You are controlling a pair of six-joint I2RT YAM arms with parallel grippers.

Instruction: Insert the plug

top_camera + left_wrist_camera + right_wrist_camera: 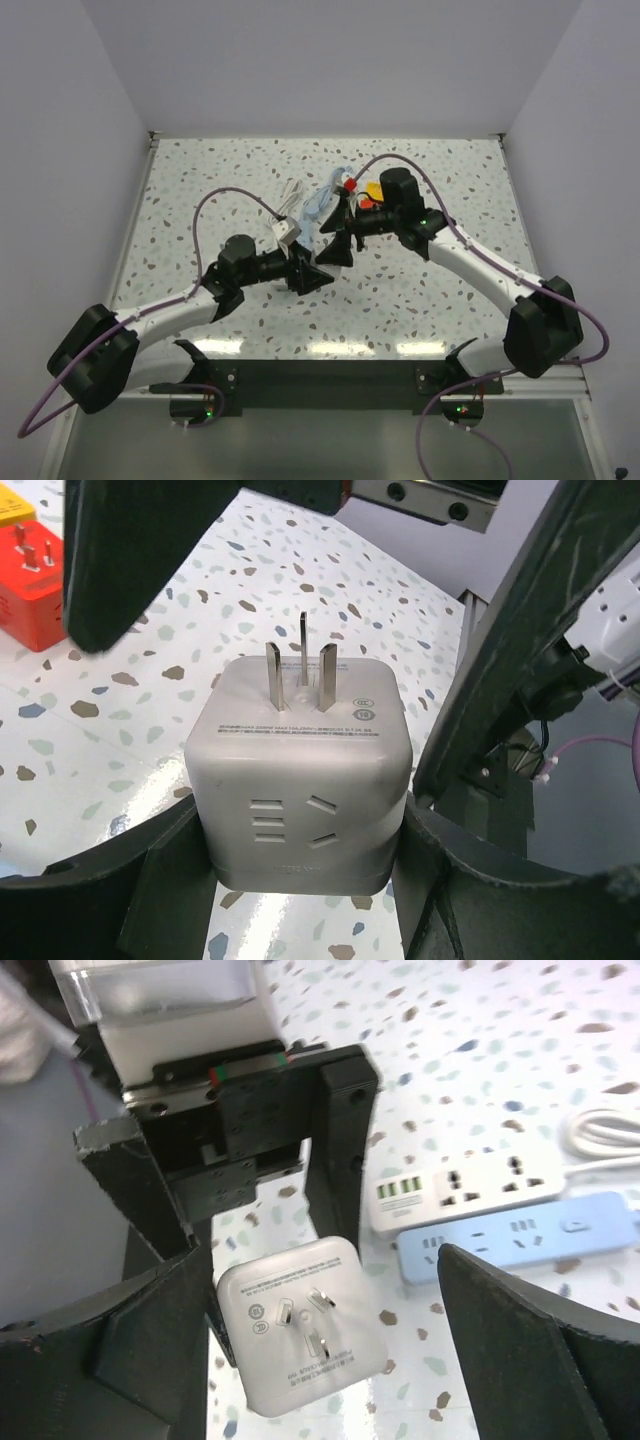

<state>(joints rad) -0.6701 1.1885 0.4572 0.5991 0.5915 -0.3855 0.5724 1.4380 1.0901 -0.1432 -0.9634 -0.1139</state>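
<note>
Item: white cube plug (300, 780), clamped at its sides by the left gripper (308, 270). Prongs (300, 670) are directed away from it, toward the right gripper (343, 240), which is spread wide and seemingly not touching. Beyond: white power strip (465, 1185) and blue power strip (520, 1235), laid flat on the table (450, 180).

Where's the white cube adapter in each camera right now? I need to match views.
Top external: visible at the left end effector tip, centre.
Left wrist: white cube adapter, centre, prongs pointing away.
Right wrist: lower centre, prong face toward camera.
Shared landmark: the left end effector clamping it.
</note>
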